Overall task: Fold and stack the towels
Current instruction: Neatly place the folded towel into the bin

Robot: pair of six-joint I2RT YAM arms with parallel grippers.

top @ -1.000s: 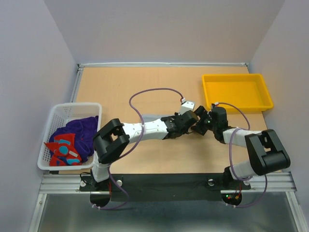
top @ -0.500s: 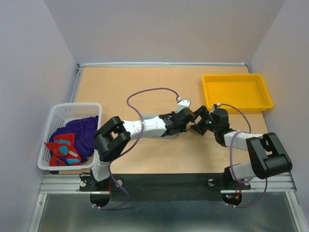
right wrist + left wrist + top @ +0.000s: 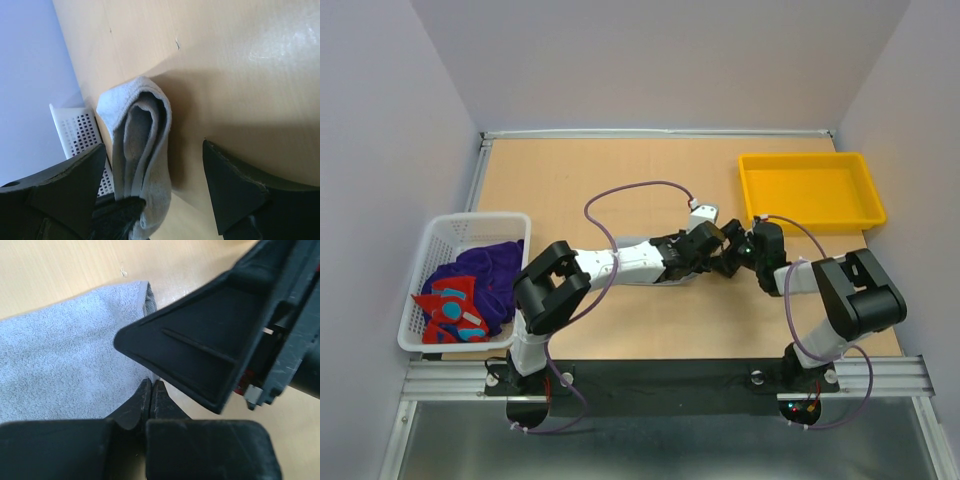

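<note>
Reaching rightward from its base, the left arm lies low and nearly straight over the desk, bringing the left hand nose to nose with the right hand. The right arm is bent sharply at the elbow, its forearm running back leftward toward the other hand. From above, both hands cover what lies under them, so neither grip can be read there.

The left wrist view fills that in. The left hand's fingers are pressed together with no gap. Their tips sit at the near edge of the grey towel, which spreads flat on the desk ahead of them and to their left. One broad black finger of the right hand crosses just above and to the right of those tips.

The right wrist view shows the same towel end-on, as a fold of several layers. It lies between the right hand's fingers, which stand wide apart on either side and clear of the cloth. At the near end of the fold, the left hand's dark tips pinch the cloth. Beyond the right hand's left finger, a corner of the basket shows.

Only the top view shows the rest. The basket sits well behind the left hand, beside that arm's base, and holds the purple towels and the red towel. The tray lies beyond the right hand.
</note>
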